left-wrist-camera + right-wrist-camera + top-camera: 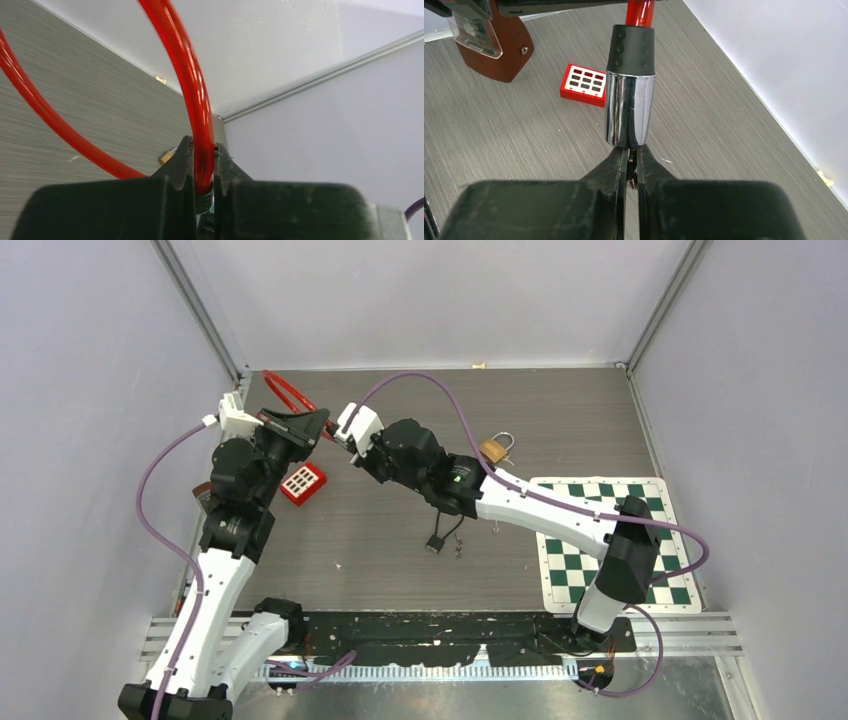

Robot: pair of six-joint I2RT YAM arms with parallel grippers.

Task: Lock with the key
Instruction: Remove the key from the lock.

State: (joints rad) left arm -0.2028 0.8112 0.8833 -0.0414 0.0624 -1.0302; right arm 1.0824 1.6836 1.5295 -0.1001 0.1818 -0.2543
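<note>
— Where is the lock held?
— Its red cable [186, 75] is pinched in the left pincer [204, 165]. The chrome lock barrel [629, 110] is seen upright, touching the right pincer [630, 160] tips.
— And the key?
— The key [633, 177] is clamped in the right pincer, under the barrel's base. Beyond, a red gridded block [584, 84] is seen on the worktop [524, 145]; what its cells hold cannot be told.

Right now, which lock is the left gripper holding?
The red cable lock, pinched in the left gripper; the brass padlock and black padlock lie on the table.
</note>
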